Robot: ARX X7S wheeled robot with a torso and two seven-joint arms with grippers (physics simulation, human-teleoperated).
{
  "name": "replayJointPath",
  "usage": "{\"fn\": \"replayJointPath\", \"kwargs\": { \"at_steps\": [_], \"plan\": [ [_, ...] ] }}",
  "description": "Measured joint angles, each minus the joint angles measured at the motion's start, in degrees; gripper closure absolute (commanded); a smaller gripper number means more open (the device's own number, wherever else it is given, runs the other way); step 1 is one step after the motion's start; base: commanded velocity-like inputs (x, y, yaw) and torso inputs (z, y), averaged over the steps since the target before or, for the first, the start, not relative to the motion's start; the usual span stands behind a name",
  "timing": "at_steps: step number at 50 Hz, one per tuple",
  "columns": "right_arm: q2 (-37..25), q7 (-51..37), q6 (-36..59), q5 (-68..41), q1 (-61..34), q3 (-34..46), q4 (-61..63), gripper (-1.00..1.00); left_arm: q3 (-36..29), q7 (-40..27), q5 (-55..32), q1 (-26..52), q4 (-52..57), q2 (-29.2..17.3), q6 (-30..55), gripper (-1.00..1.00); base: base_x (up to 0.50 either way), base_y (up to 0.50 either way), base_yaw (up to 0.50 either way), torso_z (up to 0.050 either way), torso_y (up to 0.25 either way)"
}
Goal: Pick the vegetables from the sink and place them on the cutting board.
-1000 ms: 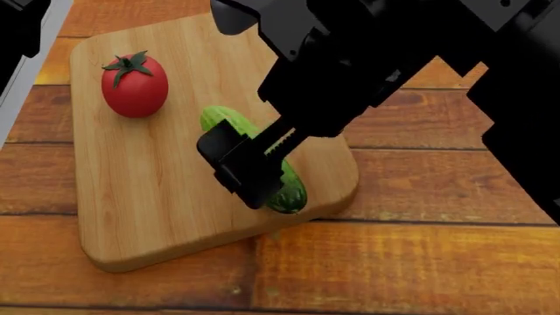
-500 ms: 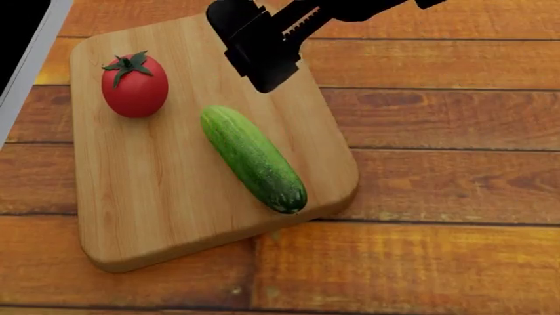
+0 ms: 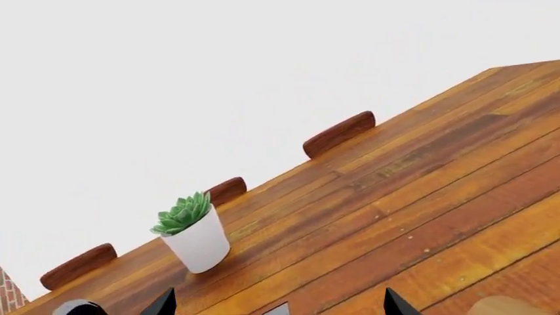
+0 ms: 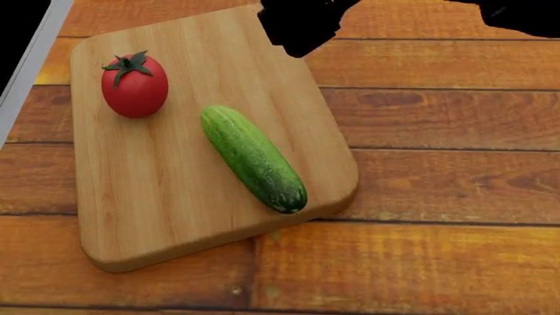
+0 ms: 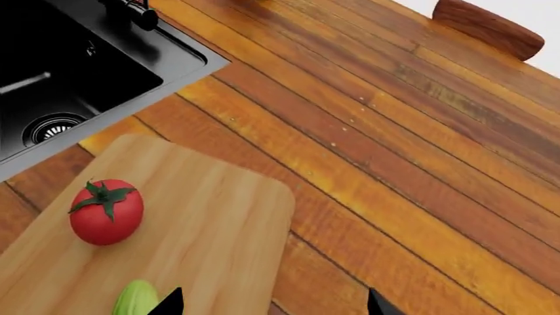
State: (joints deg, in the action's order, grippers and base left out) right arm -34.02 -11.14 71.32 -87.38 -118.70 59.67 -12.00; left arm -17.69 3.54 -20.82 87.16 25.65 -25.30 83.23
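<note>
Tomato (image 4: 135, 85) and cucumber (image 4: 253, 158) lie apart on the cutting board (image 4: 157, 197), which rests on the tabletop (image 4: 437, 197) beside the sink (image 5: 61, 72). Right hand (image 5: 273, 303): fingertips spread wide, holding nothing, above the board. Left hand (image 3: 278, 307): likewise spread and empty, near a potted succulent (image 3: 193, 231).

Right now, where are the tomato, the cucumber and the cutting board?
tomato (image 4: 135, 86): head view, middle of its red skin.
cucumber (image 4: 252, 157): head view, mid-length of its body.
cutting board (image 4: 149, 197): head view, bare wood near its front.
</note>
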Motion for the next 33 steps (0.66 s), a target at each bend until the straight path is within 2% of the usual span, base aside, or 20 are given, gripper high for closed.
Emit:
{"fn": "replayJointPath", "kwargs": {
  "at_steps": [14,19,33],
  "plan": [
    [-6.6,-13.5,0.3,-9.3,1.4,-4.8,8.4,-1.0,1.7,-4.8,-2.1,0.9,5.2,0.1,4.7,-1.0,0.0,0.0,0.0,0.0,0.0],
    [-8.3,-16.8,0.5,-11.9,1.3,-5.8,10.2,-1.0,2.8,-11.4,-10.3,1.8,6.1,-1.6,5.7,-1.0,0.0,0.0,0.0,0.0,0.0],
    [-13.2,-27.4,-1.5,-21.7,2.2,-8.1,15.9,-1.0,5.0,-35.3,-38.8,5.4,6.0,-6.7,6.5,-1.0,0.0,0.0,0.0,0.0,0.0]
  ]
}}
